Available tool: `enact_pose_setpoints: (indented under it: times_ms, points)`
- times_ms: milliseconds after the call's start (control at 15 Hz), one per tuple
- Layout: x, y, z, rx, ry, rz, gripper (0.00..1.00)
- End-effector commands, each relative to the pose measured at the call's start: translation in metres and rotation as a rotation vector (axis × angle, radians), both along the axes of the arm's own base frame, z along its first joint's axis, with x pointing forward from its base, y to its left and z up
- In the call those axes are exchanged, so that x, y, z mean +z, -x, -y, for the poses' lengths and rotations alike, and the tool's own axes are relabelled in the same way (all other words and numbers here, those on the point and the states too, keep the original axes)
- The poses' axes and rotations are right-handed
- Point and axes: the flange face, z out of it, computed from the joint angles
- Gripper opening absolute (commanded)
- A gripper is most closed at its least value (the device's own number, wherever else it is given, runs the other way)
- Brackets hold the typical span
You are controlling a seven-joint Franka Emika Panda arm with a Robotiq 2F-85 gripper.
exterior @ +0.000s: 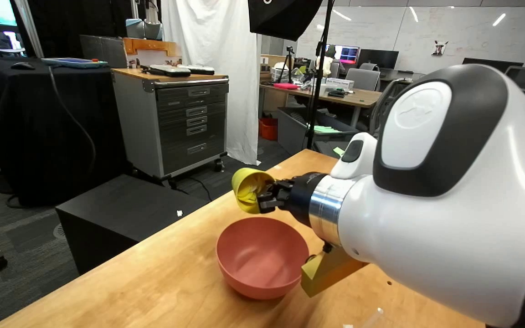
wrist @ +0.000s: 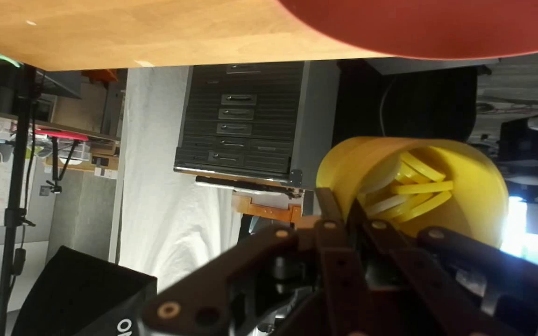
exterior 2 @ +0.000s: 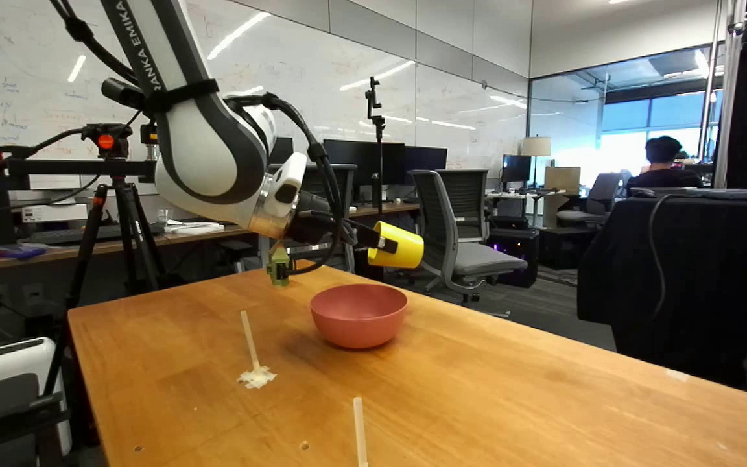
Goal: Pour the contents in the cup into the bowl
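Note:
The yellow cup (exterior: 240, 178) is tipped on its side above the far rim of the bowl in an exterior view, and it also shows in an exterior view (exterior 2: 404, 248). My gripper (exterior: 269, 199) is shut on the cup's wall near its rim. In the wrist view the gripper (wrist: 343, 205) has one finger inside the cup and one outside. The cup's mouth faces back toward the gripper. The contents (wrist: 421, 189), white and yellow pieces, lie inside the cup. The pink bowl (exterior: 262, 255) stands upright on the table below, and its visible inside is bare. It also shows in the wrist view (wrist: 418, 28).
The wooden table (exterior 2: 477, 389) carries the bowl. A thin pale stick (exterior 2: 250, 340) stands taped to it, and another stick (exterior 2: 360, 431) is nearer the front. A yellow-green wrist mount (exterior: 331, 271) hangs near the bowl's rim. A black box (exterior: 130, 205) stands beside the table.

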Motion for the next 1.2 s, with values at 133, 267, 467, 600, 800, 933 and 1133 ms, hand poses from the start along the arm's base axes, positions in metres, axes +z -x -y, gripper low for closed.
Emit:
enact_pose_setpoints:
  times_ms: [133, 267, 467, 600, 800, 933, 1133]
  points:
    - [0.0072, 0.0068, -0.0021, 0.021, 0.002, 0.099, 0.05]
    - [0.0067, 0.0081, -0.0023, 0.024, 0.004, 0.113, 0.05]
    - [0.0066, 0.009, -0.002, 0.028, 0.01, 0.136, 0.05]
    - [0.0078, 0.009, -0.0015, 0.029, 0.015, 0.157, 0.05]
    - [0.0096, 0.0081, -0.001, 0.036, 0.024, 0.188, 0.05]
    - [0.0105, 0.0076, -0.0007, 0.039, 0.03, 0.204, 0.05]
    - [0.0073, 0.009, 0.0005, 0.047, 0.047, 0.222, 0.05]
